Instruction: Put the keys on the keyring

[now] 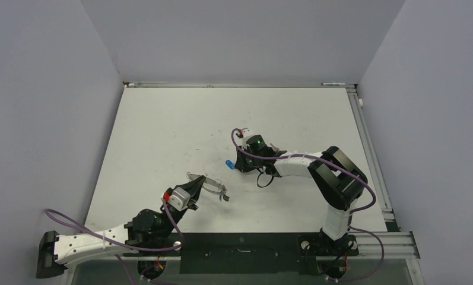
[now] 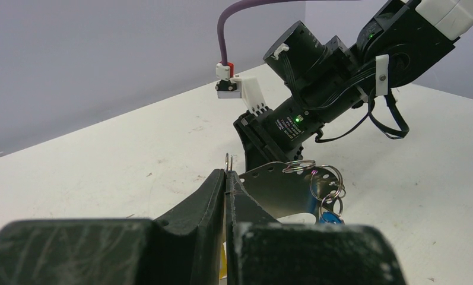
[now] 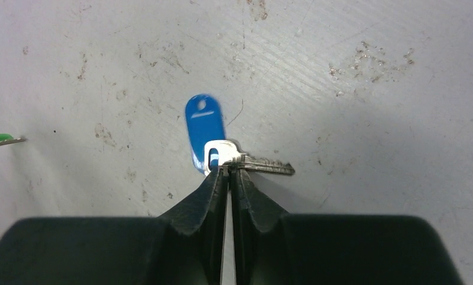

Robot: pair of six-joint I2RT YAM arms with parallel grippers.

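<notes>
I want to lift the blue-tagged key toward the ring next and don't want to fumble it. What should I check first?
1. Right pincer closed on the key at its head: ok.
2. Blue tag clear of the fingers: ok, it lies beyond them.
3. Left pincer shut on the keyring wire: ok.
4. Ring's open end turned toward the key: cannot tell.
5. Gap between the two pincers in the top view: ok.
6. Key already off the table: cannot tell.
</notes>
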